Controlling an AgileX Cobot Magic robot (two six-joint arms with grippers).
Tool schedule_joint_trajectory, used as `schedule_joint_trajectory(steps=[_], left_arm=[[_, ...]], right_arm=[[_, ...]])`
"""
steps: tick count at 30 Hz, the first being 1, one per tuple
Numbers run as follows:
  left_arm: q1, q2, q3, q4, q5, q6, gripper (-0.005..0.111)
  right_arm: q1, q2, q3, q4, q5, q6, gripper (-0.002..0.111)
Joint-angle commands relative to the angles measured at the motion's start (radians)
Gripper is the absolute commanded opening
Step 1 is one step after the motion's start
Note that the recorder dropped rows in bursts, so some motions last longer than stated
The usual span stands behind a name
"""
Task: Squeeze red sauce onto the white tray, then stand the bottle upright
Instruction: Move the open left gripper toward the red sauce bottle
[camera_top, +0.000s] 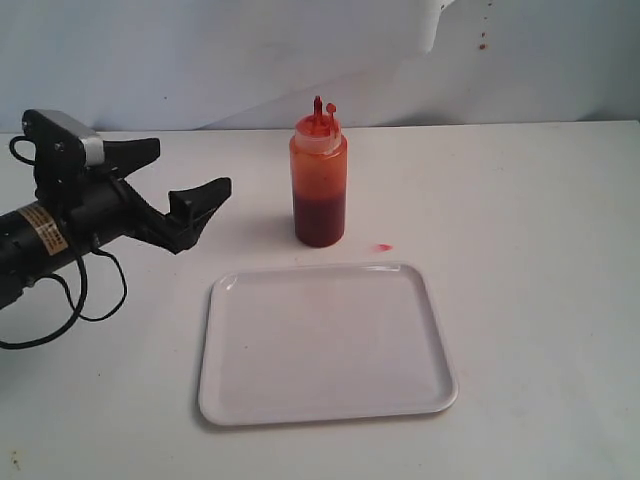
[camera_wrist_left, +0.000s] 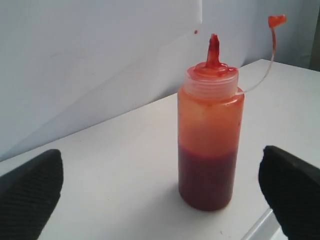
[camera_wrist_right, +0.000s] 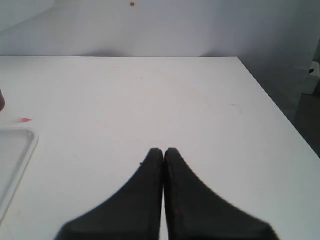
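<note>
Gaping wide, the left gripper (camera_top: 190, 167) holds nothing between its black fingers (camera_wrist_left: 30, 192). The bottle (camera_top: 320, 190) stands upright ahead of them, right of the gap's centre in the left wrist view but clear of both pads. Its nozzle (camera_wrist_left: 213, 50) is uncovered, and the little tethered cap (camera_wrist_left: 276, 20) hangs off to one side. Beside the bottle, toward the lower finger's side, lies the white tray (camera_top: 325, 268), which looks clean, with a small red spot (camera_top: 383, 247) on the table (camera_top: 540, 200) between them. I judge the step in hand to be the approach to the first grasp. Next, the fingers need to travel forward until they straddle the bottle's body, then close firmly without squeezing sauce out early. Well apart, the right gripper (camera_wrist_right: 164, 152) has its fingers pressed together on nothing.
</note>
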Motion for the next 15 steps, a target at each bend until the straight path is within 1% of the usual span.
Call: schedule_joint_trajectory(steps=[1, 4, 7, 10, 11, 14, 15], left_arm=[[-0.005, 0.064, -0.018, -0.002, -0.013, -0.009, 0.105], [-0.005, 0.153, -0.055, 0.050, -0.033, -0.009, 0.105], [-0.005, 0.223, -0.100, 0.006, -0.121, -0.011, 0.105], [-0.005, 0.243, -0.100, -0.015, -0.130, -0.008, 0.105], [-0.005, 0.252, -0.111, 0.002, -0.122, -0.008, 0.105], [-0.005, 0.291, -0.188, 0.178, -0.047, -0.008, 0.105], [-0.005, 0.298, -0.204, 0.199, -0.029, -0.008, 0.105]], right_arm=[[0.001, -0.007, 0.003, -0.008, -0.003, 0.003, 0.000], [0.001, -0.007, 0.003, -0.008, -0.003, 0.003, 0.000], [0.001, -0.007, 0.003, -0.008, -0.003, 0.003, 0.000], [0.001, -0.007, 0.003, -0.008, -0.003, 0.003, 0.000], [0.001, -0.007, 0.003, -0.008, -0.003, 0.003, 0.000], [0.001, -0.007, 0.003, -0.008, -0.003, 0.003, 0.000], [0.001, -0.007, 0.003, -0.008, -0.003, 0.003, 0.000]])
